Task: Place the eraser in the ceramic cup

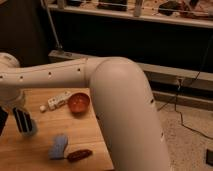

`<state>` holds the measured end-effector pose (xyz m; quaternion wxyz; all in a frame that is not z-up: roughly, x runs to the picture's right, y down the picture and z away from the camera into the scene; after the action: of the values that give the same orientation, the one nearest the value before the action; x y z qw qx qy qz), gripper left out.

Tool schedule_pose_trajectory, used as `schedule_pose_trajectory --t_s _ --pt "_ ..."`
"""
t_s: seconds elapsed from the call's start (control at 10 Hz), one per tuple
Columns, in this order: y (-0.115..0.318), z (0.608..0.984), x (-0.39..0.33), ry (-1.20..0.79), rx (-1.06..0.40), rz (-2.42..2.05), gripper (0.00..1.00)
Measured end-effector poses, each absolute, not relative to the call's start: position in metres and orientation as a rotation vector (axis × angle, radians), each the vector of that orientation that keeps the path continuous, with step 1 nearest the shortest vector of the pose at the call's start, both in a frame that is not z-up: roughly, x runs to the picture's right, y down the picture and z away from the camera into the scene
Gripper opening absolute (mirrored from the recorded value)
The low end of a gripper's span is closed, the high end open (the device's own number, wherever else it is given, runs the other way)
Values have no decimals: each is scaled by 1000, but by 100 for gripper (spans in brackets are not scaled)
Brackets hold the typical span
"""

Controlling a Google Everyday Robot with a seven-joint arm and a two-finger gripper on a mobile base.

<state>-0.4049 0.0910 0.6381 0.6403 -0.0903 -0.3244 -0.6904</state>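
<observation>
Eraser (59, 146), flat blue, on table (27, 156) near fingers (21, 123), not touching, fingers pressed together

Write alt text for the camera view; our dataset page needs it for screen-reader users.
A white robot arm reaches left across a wooden table, its dark gripper shut over the left side. On the table sit an orange bowl, a white block beside it, and a light-blue object and a red-brown object near the front edge.
</observation>
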Motion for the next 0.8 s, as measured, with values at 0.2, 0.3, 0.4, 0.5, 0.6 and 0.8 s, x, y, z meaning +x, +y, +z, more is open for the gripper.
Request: schedule_pose_trajectory --t_s 0.2,0.3,0.4,0.5,0.6,0.8 --pt "96 641 -411 -741 -206 -1580 0" --pt "96 643 -413 -740 -206 -1580 0" --pt "97 646 -416 -738 -205 -1578 0" --pt "97 650 -419 -733 -206 -1574 0" --pt "96 653 -421 -730 -207 -1570 0" --pt "93 658 -427 -722 -206 -1562 0"
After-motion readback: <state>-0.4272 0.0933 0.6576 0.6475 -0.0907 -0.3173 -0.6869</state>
